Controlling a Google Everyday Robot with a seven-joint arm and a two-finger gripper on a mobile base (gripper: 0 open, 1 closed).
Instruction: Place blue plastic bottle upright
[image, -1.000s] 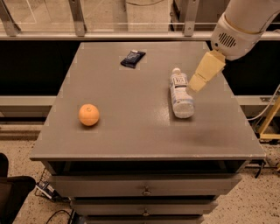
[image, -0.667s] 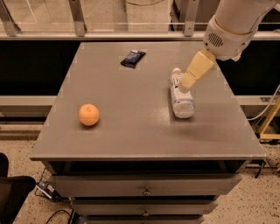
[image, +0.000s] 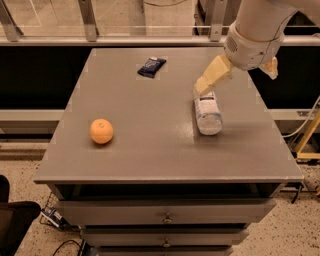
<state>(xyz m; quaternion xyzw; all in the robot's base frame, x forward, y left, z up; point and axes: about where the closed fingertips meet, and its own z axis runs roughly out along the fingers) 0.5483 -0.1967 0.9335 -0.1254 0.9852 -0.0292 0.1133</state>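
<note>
Yet to be stood up: blue plastic bottle (image: 207, 112), flat on its side toward right of table (image: 150, 160), cap end just beneath gripper (image: 236, 80), spread open, clasping nothing. Well apart: orange (image: 101, 131), snack packet (image: 151, 66). Grasping and righting both left.

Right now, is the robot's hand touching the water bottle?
Cannot tell. In the camera view the gripper overlaps the far end of the lying blue plastic bottle, so any gap or contact there is hidden.
</note>
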